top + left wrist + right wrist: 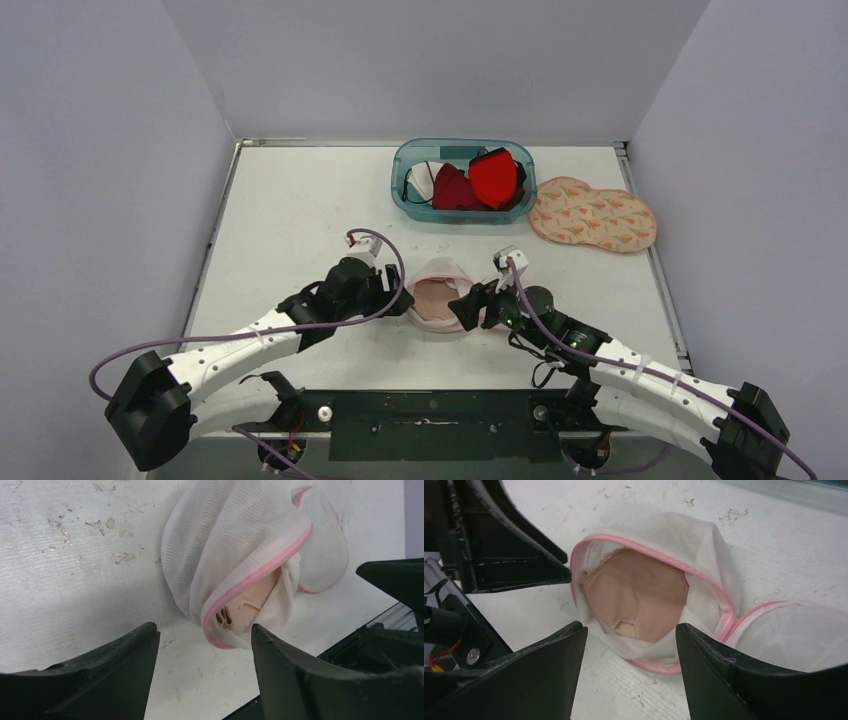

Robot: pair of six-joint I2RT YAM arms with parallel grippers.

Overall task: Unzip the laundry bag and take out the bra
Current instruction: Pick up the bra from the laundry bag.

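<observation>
1. Counts the unzipping as done, judging from the white mesh laundry bag (704,555): shows the pink zip trim (649,547) parted around a gaping mouth, with the other half of the mesh folded away beside it.
2. Places the bag near the middle of the desk, between the two grippers and well apart from the far edge.
3. Leaves the removal to do: keeps the beige bra (636,597) inside the open mouth, with one cup facing out and no part of it clearly past the mesh rim.
4. Shows the left gripper (204,635) spread wide, with its fingers (115,670) bare and holding nothing. Aims it at the pink-edged end of the bag, close to it but apart in the left wrist view.
5. Shows the right gripper (630,630) spread just as wide, with its fingers (724,675) empty. Frames the mouth and the bra between the tips, which come right up to the mesh rim; cannot tell whether they touch it.
6. Sets a teal plastic bin (405,190) at the far edge, holding red bras (495,178), and a floral-print pouch (592,214) just beside it toward the far right corner.
7. Probably calls next for a pinch on the exposed cup, with the mesh held back by the other arm; risks snagging the fabric on the zip trim.
</observation>
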